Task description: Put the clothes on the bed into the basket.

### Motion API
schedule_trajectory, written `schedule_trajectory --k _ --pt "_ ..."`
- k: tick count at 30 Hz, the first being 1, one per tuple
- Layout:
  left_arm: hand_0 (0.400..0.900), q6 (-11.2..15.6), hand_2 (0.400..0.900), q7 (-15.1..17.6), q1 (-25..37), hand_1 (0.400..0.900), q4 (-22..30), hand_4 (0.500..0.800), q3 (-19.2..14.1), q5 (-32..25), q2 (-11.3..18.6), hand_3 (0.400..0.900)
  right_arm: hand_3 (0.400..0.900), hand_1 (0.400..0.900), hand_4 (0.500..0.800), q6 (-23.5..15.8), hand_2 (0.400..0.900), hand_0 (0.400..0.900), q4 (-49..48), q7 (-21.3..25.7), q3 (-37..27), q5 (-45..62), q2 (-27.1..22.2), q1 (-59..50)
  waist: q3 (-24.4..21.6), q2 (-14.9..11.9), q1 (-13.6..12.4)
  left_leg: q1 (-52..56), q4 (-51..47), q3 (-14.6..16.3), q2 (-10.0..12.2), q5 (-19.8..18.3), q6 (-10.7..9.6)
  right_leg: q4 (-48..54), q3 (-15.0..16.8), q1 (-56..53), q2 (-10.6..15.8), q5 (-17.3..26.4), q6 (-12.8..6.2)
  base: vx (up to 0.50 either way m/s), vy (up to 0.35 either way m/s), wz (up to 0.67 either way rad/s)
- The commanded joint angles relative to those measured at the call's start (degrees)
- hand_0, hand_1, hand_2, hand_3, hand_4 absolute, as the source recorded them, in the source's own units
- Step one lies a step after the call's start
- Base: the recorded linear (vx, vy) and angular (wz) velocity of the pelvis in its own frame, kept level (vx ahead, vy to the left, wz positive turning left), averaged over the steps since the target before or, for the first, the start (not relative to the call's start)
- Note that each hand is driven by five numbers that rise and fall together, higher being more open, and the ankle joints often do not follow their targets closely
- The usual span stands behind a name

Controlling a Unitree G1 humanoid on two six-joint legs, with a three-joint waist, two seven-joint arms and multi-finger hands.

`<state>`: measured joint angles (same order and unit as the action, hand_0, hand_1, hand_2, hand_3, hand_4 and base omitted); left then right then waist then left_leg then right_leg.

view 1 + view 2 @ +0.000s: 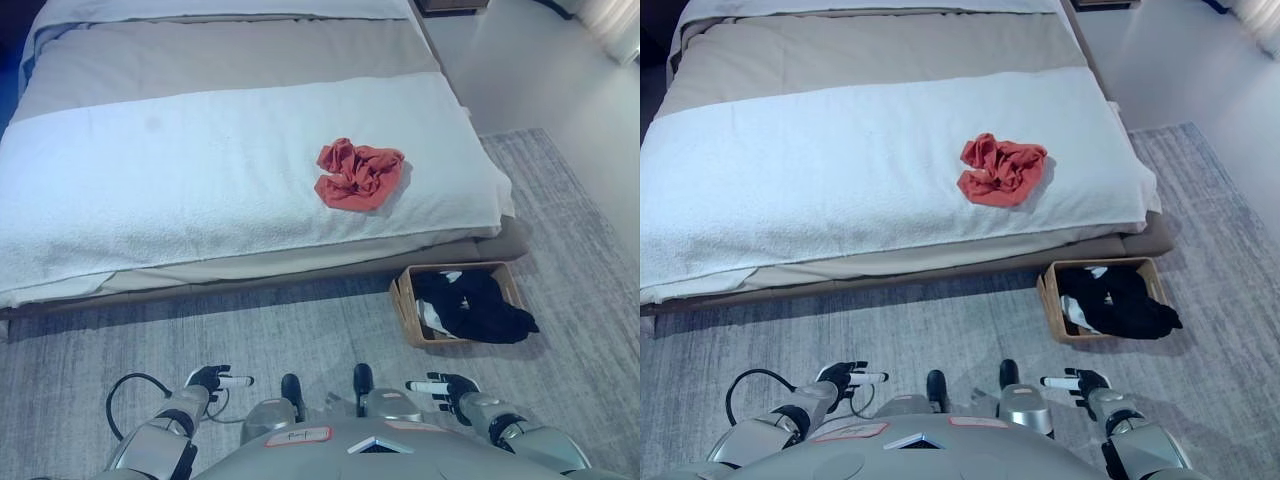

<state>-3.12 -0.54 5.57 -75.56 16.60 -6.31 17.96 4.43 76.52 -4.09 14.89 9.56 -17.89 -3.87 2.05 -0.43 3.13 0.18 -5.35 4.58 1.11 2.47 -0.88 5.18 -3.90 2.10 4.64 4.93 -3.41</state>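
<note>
A crumpled red-orange garment (357, 174) lies on the white blanket of the bed (180, 170), near its right front part. A tan basket (406, 302) stands on the rug by the bed's front right corner, with black and white clothes (472, 306) in it, some draped over its front right rim. My left hand (212, 381) and right hand (446, 388) hang low at the bottom of the view, over the rug, far from the bed. Both are empty with fingers extended.
A grey rug (300, 330) covers the floor in front of the bed. Bare light floor (540, 70) lies to the right of the bed. A dark piece of furniture (450, 5) shows at the top edge.
</note>
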Motion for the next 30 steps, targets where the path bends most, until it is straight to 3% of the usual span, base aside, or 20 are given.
schedule_trajectory --k 1,30 --pt "0.900 0.17 0.900 1.17 2.36 0.900 -2.83 0.800 -1.02 3.13 0.70 0.900 0.900 0.900 0.800 -0.10 0.900 0.900 3.21 0.65 -0.24 0.91 -1.94 -1.13 0.43 -0.69 0.24 1.37 0.43 0.70 -0.40 -5.33 -0.83 -0.60 -0.15 0.19 2.86 -2.35 -4.18 0.00 0.000 0.00" --pt "0.900 -0.10 0.900 0.96 1.93 0.900 -2.49 0.800 -0.46 3.67 0.06 0.900 0.900 0.900 0.800 -0.12 0.900 0.900 3.21 0.27 0.18 0.86 -2.39 -0.51 0.35 -0.06 0.34 2.07 0.35 0.15 1.05 -5.27 -2.20 -1.15 -1.44 -1.25 2.15 -4.27 -3.40 0.01 -0.016 0.04"
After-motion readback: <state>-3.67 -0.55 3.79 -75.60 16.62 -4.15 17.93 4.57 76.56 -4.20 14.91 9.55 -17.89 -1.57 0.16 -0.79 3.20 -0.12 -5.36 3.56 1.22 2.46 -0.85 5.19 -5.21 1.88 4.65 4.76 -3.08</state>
